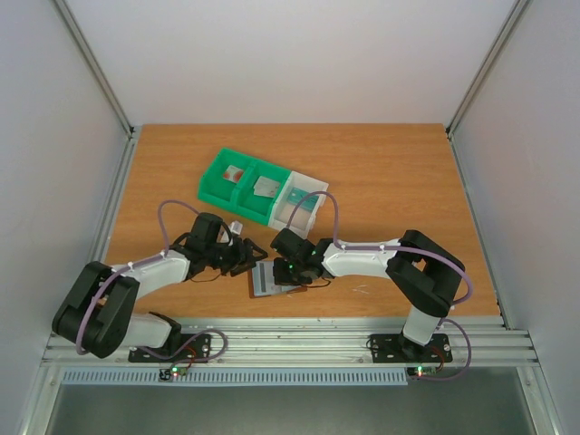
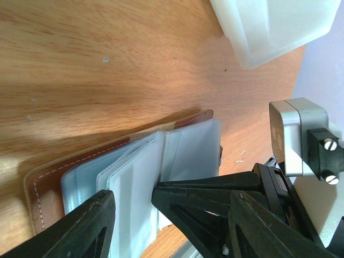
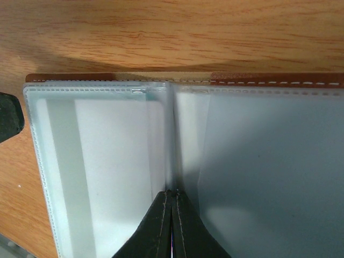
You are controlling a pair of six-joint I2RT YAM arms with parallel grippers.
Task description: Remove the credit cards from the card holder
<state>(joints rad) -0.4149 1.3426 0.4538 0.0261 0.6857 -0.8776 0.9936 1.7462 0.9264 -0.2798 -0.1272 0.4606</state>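
The brown card holder [image 1: 269, 281] lies open on the table, its clear sleeves fanned out [image 2: 134, 172]. My left gripper [image 1: 243, 258] is open at its left edge, and the fingertips [image 2: 133, 196] straddle the loose sleeve leaves. My right gripper [image 1: 288, 272] is shut, its tips [image 3: 172, 192] pressed down on the fold between the two halves [image 3: 172, 134]. A pale credit card [image 3: 115, 161] seems to sit inside the left sleeve. Other credit cards lie in the bins: one [image 1: 234, 172], one [image 1: 266, 188] and one [image 1: 304, 210].
A green bin [image 1: 217, 186] with two compartments and a white bin [image 1: 313, 190] stand in a row just behind the card holder. The white bin [image 2: 269, 27] is close above the left gripper. The table's front rail [image 1: 290, 340] runs just in front of the card holder's near edge.
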